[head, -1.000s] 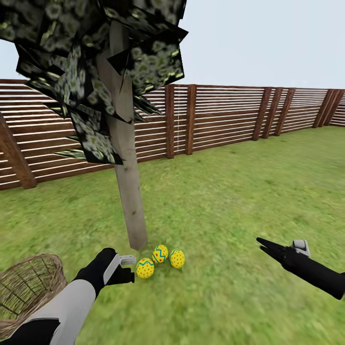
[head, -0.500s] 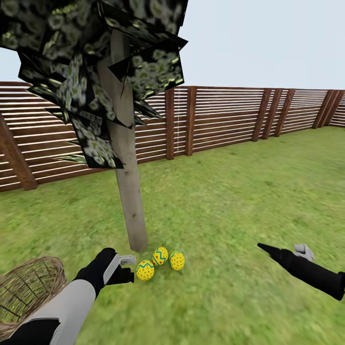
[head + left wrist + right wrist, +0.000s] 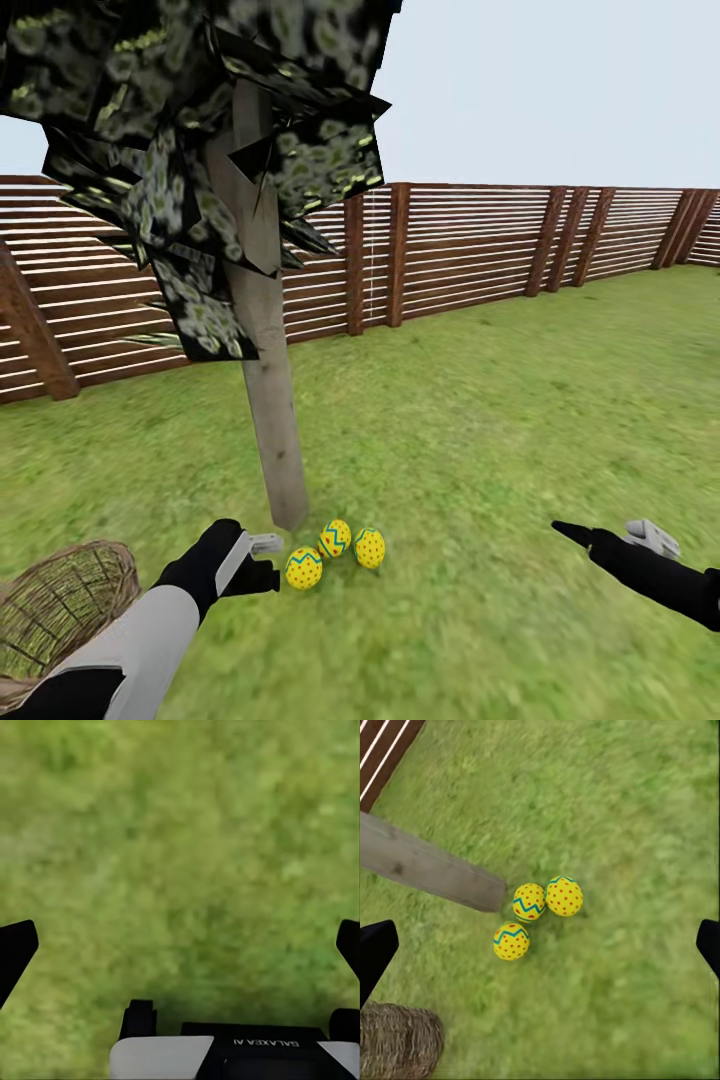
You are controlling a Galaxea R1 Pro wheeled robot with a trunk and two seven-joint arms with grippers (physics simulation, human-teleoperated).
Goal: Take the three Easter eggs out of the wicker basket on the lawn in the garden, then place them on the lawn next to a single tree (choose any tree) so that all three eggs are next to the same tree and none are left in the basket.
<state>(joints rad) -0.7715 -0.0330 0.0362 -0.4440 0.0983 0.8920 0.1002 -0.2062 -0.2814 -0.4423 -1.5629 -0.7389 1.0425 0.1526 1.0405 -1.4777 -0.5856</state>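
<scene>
three easter eggs (image 3: 335, 553) on the lawn (image 3: 500, 420) by the tree (image 3: 275, 440)
light, smooth, likely to roll: pinch across the middle; left gripper (image 3: 180, 952) and right gripper (image 3: 540, 945) jaws spread, empty

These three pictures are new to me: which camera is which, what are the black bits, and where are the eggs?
The big picture is from the robot's head. Its left claw hangs by the three Easter eggs, which lie on the lawn at the foot of the tree. The wicker basket stands beside the left arm. The right claw hangs apart over grass. The other two are wrist cameras: black tips at their edges are open claw fingers. Both claws hold nothing.
</scene>
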